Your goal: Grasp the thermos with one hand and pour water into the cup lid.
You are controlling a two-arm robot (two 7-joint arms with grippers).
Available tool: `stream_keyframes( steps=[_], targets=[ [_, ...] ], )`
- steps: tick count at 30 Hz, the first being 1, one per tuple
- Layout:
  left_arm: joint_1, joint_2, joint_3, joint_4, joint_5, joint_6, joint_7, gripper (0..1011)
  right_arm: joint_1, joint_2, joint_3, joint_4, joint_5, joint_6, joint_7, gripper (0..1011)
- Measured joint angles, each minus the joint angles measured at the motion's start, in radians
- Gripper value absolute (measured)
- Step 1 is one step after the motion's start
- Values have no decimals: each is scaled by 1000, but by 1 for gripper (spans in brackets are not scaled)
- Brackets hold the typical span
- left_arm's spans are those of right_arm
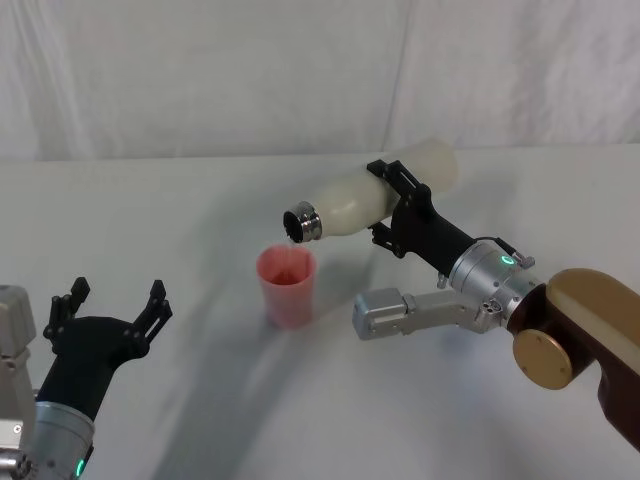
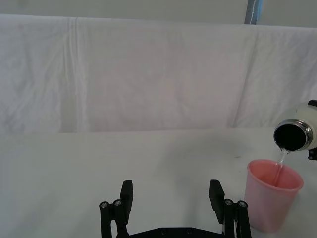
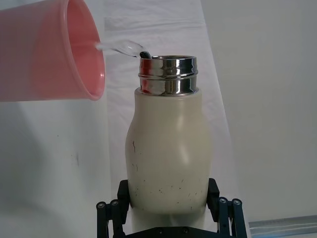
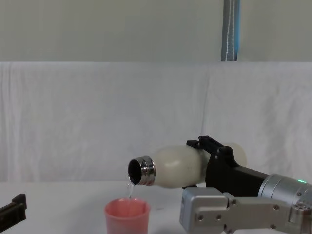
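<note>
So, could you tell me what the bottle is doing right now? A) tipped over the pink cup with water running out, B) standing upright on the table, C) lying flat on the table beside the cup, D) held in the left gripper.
A: the right gripper holds the bottle tipped nearly level, its steel neck above the pink cup, and a thin stream of water falls into it.

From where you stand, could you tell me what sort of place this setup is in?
Probably a robot test or recording bench, not a kitchen: white cloth hangs as a backdrop behind the table. On it stands the cup lid, into which the right gripper tips the thermos; the left gripper waits open.
</note>
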Motion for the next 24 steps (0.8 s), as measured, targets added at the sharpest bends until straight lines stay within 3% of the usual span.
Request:
stream_keyframes(
  steps=[24],
  targets=[
    [0, 0, 0, 0, 0, 0, 0, 1001, 4, -1, -1, 11, 7, 1, 12, 950]
  ],
)
